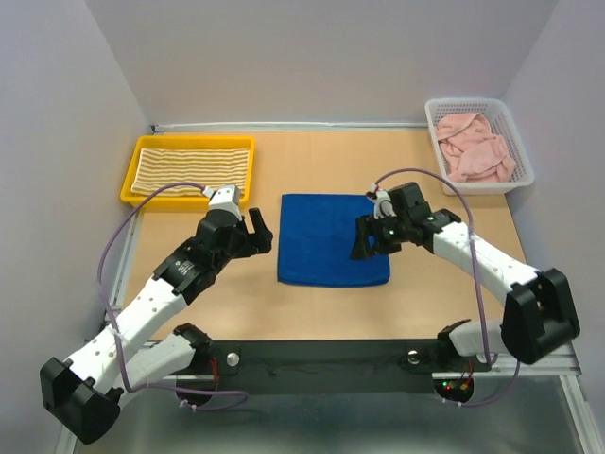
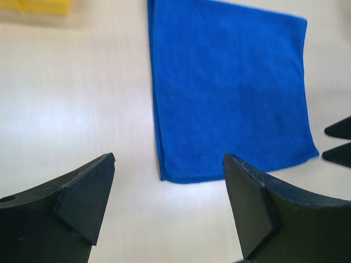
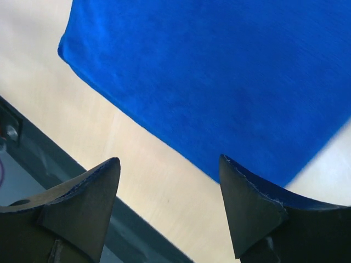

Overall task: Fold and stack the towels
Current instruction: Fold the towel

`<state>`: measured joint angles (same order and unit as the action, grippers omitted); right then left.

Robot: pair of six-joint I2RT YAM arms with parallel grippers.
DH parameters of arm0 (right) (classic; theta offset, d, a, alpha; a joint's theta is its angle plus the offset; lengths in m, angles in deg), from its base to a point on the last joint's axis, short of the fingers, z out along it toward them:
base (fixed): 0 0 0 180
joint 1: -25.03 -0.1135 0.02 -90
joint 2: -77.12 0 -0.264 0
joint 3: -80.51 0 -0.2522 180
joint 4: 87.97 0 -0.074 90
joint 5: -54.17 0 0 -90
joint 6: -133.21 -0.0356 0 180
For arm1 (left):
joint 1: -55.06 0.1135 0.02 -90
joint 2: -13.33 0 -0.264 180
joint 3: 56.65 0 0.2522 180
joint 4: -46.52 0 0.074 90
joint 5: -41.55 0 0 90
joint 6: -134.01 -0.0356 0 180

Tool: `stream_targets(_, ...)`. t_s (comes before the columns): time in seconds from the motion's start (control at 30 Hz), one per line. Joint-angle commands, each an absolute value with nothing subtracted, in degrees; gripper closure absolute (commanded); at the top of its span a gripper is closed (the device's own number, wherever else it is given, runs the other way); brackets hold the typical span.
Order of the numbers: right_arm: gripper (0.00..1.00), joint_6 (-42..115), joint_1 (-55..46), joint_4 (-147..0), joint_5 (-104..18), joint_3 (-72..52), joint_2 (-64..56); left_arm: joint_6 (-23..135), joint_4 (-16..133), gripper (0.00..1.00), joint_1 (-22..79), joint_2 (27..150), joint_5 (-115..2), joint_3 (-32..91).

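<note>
The royal blue towel [image 1: 333, 240] lies flat and folded in the middle of the table; it also shows in the left wrist view [image 2: 230, 93] and in the right wrist view [image 3: 219, 76]. My left gripper [image 1: 257, 232] is open and empty, just left of the towel's left edge. My right gripper [image 1: 364, 241] is open and empty over the towel's right part. The yellow-and-cream striped towel [image 1: 189, 168] lies in a yellow tray [image 1: 129, 180] at the back left. Pale pink towels [image 1: 473, 147] lie crumpled in a white basket [image 1: 522, 156] at the back right.
The black rail with the arm bases [image 1: 321, 359] runs along the table's near edge. Grey walls close the back and sides. Cables loop from both arms.
</note>
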<state>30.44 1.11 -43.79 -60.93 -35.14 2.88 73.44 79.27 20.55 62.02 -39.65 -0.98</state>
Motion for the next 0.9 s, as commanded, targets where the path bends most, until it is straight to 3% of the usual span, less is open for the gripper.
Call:
stream_targets(0.0, 0.23, 35.21, -2.82, -46.69, -59.29, -29.49, -5.12, 68.28, 73.58, 0.09, 22.01, 60.44, -34.83, -3.24)
stream_targets(0.23, 0.28, 31.97, -8.27, -47.40, -56.93, -32.45, -9.54, 72.91, 71.27, 0.10, 22.01, 62.19, -40.79, -8.17)
stream_targets(0.47, 0.40, 25.11, -9.51, -48.72, -53.77, -41.24, -4.02, 80.65, 69.07, 0.23, 19.82, 67.63, -47.66, -11.51)
stream_targets(0.63, 0.43, 18.88, -9.42, -48.54, -40.34, -42.84, 4.59, 82.94, 69.60, 0.33, 17.09, 72.91, -45.47, -9.93)
stream_targets(0.73, 0.43, 16.59, -8.55, -47.58, -32.01, -43.19, 8.72, 83.56, 69.95, 0.34, 16.47, 75.46, -44.41, -9.05)
stream_targets(0.87, 0.43, 13.25, -3.98, -46.78, -29.77, -45.29, 11.20, 84.44, 69.95, 0.38, 15.51, 80.56, -42.83, -7.91)
